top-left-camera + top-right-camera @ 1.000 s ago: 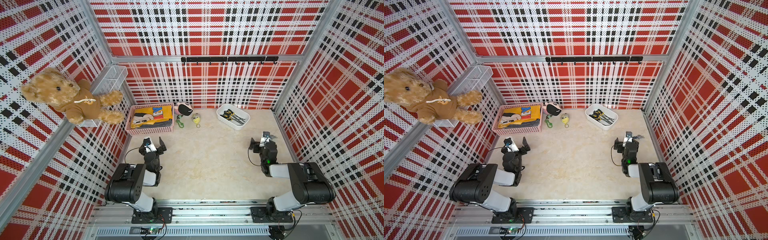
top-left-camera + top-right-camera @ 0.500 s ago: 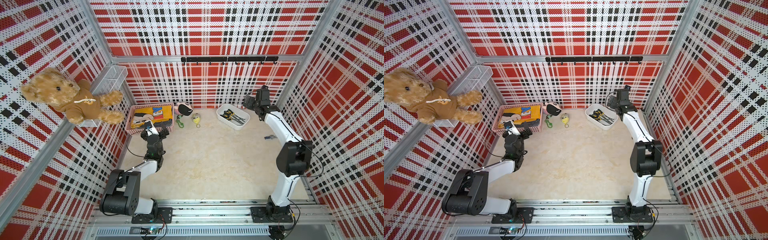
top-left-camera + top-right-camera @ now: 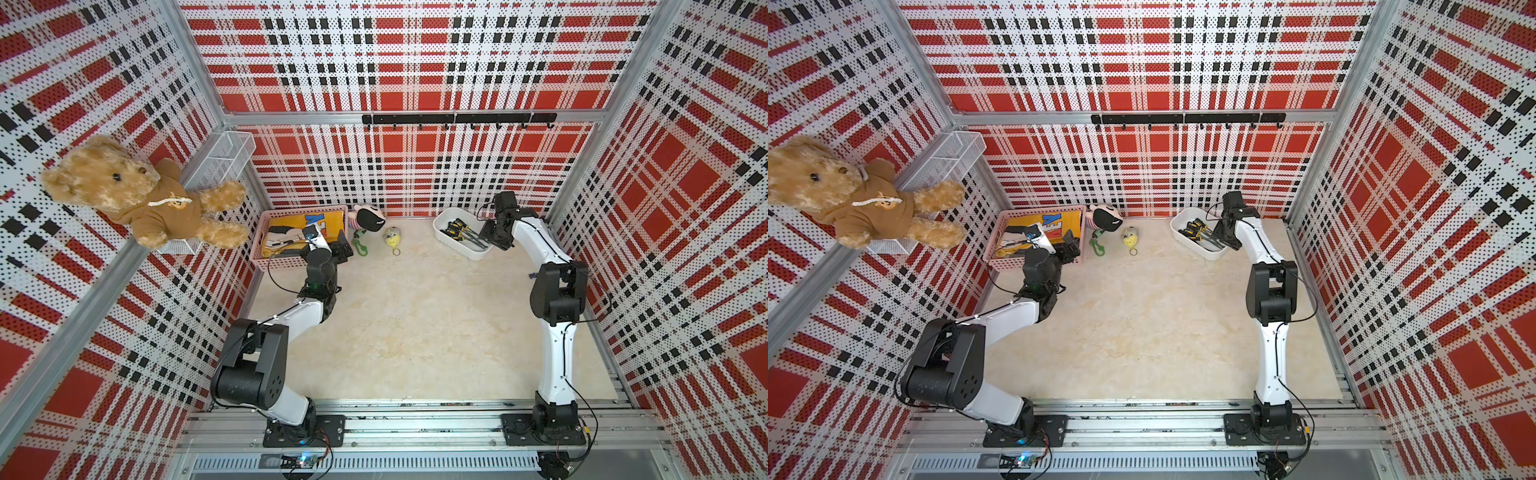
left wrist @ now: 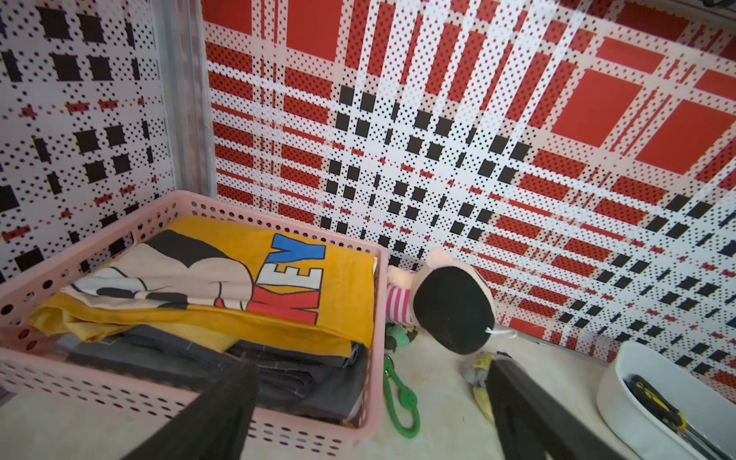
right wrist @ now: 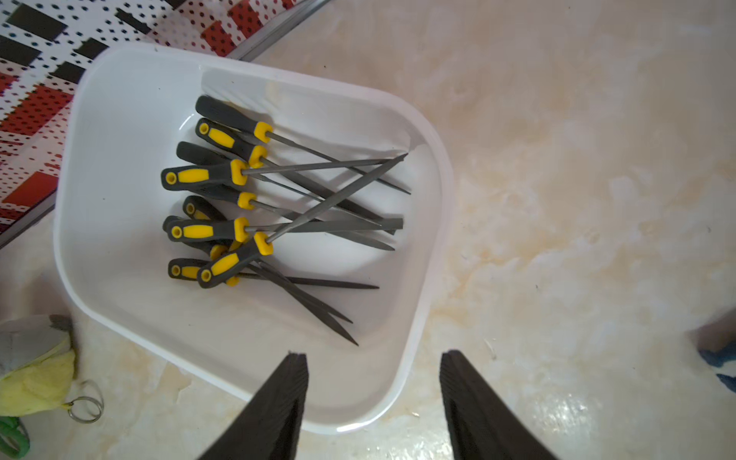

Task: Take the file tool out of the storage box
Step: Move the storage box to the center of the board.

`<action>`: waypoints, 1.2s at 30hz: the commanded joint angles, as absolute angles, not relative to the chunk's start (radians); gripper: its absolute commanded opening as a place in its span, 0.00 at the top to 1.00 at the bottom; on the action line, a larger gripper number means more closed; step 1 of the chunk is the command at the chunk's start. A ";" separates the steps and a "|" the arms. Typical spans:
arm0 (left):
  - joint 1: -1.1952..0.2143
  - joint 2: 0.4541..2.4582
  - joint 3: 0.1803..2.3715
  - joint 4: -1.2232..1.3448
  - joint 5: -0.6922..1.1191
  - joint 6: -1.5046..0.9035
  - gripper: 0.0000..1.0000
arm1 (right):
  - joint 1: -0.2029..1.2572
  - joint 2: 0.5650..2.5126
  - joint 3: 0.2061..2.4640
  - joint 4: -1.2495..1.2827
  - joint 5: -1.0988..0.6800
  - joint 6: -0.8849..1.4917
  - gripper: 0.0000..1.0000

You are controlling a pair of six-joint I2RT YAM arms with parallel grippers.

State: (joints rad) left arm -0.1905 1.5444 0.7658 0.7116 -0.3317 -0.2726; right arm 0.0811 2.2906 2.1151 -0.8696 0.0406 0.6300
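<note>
**A:** Both top views — the storage box (image 3: 465, 249) (image 3: 1200, 249) sits by the back wall on the right arm's side, and the right gripper (image 3: 492, 241) hangs over its near end. Can't read the jaws from up there.

**B:** Left wrist view: left gripper (image 4: 370, 366) spread wide, nothing in it, moving above the pink lattice basket (image 4: 278, 217). Not part of this one, I'd guess.

**A:** Right wrist view settles it — jaws clearly apart, empty, above the box's rim. The files (image 5: 278, 207) lie crossed in a heap inside, none lifted.

**B:** I'd take the file lying on top (image 5: 338, 193), the one slanting across the rest. Pinch its yellow-and-black handle (image 5: 229, 261) rather than the thin blade, drop straight down, close square on it, then lift slow so the neighbours don't get dragged along.
</note>
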 commanded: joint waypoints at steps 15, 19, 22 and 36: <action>-0.212 1.573 0.787 0.648 -0.307 -0.262 0.05 | 0.061 2.286 2.002 -0.807 -0.008 0.670 0.82; -0.215 1.570 0.787 0.639 -0.305 -0.270 0.05 | 0.077 2.236 1.934 -0.785 0.000 0.673 0.88; -0.214 1.569 0.791 0.635 -0.294 -0.284 0.05 | 0.105 2.177 1.851 -0.775 0.010 0.683 0.90; -0.301 1.635 0.932 0.520 -0.192 -0.300 0.06 | 0.353 1.759 1.335 -0.641 -0.022 0.820 0.40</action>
State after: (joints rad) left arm -0.2787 1.6112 0.8867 0.5774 -0.2260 -0.2916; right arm 0.3405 1.8206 1.3437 -0.6598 -0.0097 0.8055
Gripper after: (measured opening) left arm 0.945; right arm 0.572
